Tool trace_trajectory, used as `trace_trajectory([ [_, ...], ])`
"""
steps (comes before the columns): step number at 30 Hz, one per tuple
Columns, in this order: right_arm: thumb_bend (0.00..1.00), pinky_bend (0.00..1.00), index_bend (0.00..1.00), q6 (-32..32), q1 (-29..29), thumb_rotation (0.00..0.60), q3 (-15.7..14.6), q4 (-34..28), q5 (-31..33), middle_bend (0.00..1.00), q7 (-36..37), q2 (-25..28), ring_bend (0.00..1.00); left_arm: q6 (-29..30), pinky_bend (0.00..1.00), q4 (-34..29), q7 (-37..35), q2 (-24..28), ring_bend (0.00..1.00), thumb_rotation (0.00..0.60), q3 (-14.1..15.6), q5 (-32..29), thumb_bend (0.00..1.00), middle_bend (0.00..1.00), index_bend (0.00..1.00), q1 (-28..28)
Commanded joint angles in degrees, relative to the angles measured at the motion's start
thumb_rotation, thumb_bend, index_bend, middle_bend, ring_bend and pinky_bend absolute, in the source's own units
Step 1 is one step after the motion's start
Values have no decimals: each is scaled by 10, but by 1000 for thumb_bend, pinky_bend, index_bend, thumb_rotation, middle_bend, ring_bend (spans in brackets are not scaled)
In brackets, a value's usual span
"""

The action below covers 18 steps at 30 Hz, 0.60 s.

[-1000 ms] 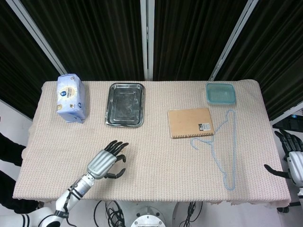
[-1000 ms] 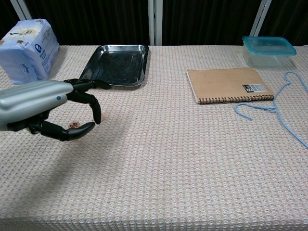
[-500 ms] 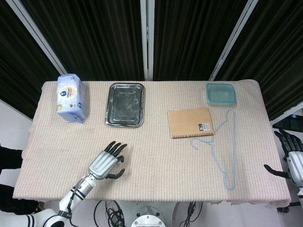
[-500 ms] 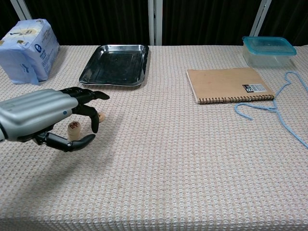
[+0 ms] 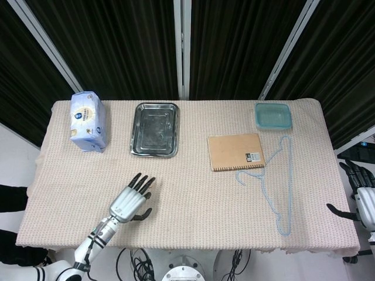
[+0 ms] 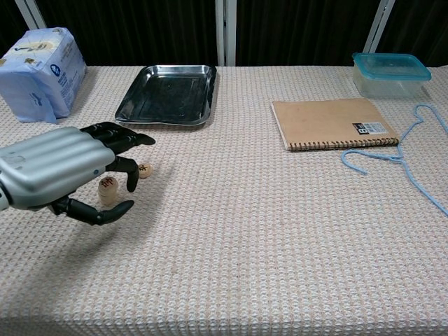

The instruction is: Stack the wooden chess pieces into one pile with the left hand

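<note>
Near the table's front left, the empty left robot hand hovers spread beside a chess stack; next, probably pinching the stack.

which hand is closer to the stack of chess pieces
Left. The left hand hovers right over the stack of chess pieces, fingers spread around it. The right hand sits off the table's far right edge.

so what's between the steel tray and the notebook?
Nothing: in both the head and chest views, only bare woven tablecloth lies between the steel tray and the notebook.
</note>
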Motion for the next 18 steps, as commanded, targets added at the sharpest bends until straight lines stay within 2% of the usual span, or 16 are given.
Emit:
trace_trajectory([
  [1,75,0,0,0,0,600,0,1,0,0,1,0,0,-2,0,2,-3,-4,0,246,2,-2,404,0,410,1],
  [18,75,0,0,-1,1,600,0,-1,0,0,-4,-1,0,-3,0,19,-14,-11,0,256,6,-4,404,0,412,5],
])
